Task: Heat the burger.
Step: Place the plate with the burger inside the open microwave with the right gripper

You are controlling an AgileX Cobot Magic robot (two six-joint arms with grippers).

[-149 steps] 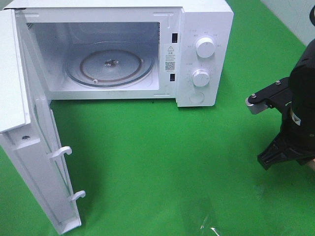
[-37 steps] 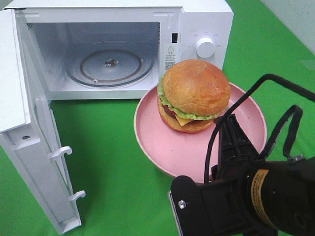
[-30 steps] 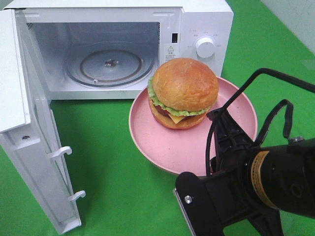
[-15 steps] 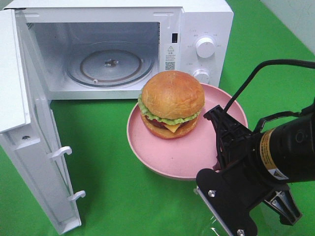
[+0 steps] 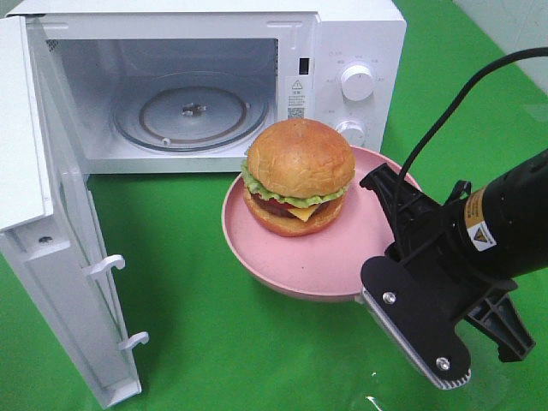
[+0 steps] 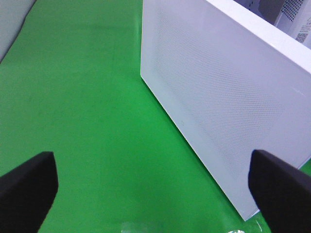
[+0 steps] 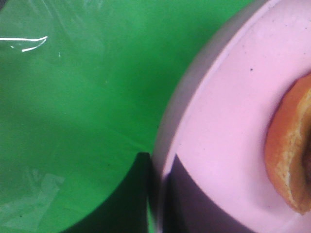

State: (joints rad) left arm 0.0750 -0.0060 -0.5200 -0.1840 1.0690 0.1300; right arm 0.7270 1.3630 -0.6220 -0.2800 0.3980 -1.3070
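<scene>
The burger (image 5: 300, 175), a golden bun over lettuce, cheese and a dark patty, sits on a pink plate (image 5: 257, 253) held just in front of the open microwave (image 5: 360, 43). My right gripper (image 5: 387, 199) is shut on the plate's right rim. The right wrist view shows its dark fingers (image 7: 141, 194) pinching the plate (image 7: 228, 121), with the burger's edge (image 7: 291, 160) beside them. My left gripper (image 6: 155, 194) is open with nothing between its fingers. It faces the outside of the microwave door (image 6: 218, 107) and is not seen in the exterior view.
The microwave door (image 5: 68, 257) stands swung out to the left, with its latch hooks facing forward. A glass turntable (image 5: 193, 111) lies inside the cavity. Two knobs (image 5: 356, 81) are on the right panel. A green cloth (image 5: 214, 342) covers the table.
The plate with the burger has moved a little left and higher, staying in front of the microwave opening. The right arm's body has turned. The left gripper stays open.
</scene>
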